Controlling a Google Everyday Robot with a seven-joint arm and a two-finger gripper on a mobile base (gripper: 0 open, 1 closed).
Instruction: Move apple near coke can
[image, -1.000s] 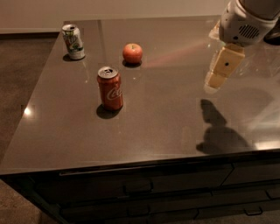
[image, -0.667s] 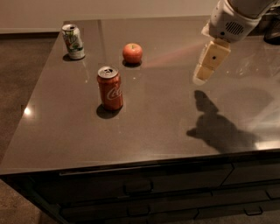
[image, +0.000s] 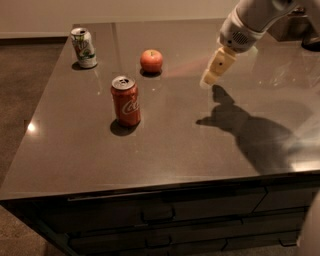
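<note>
The red-orange apple (image: 151, 60) sits on the dark countertop (image: 170, 140) toward the back, left of centre. The red coke can (image: 125, 101) stands upright in front of it and a little to the left, about a can's height away. My gripper (image: 209, 80) hangs above the counter to the right of the apple, pointing down and left, with nothing in it. Its cream fingers (image: 218, 66) are wide open. Its shadow falls on the counter to the right.
A white-and-green can (image: 83, 47) stands upright at the back left corner. The counter's front edge sits above dark drawers (image: 160, 215). A dark object (image: 305, 30) lies at the far right behind the arm.
My gripper has moved left and lower toward the apple. The apple and both cans have not moved.
</note>
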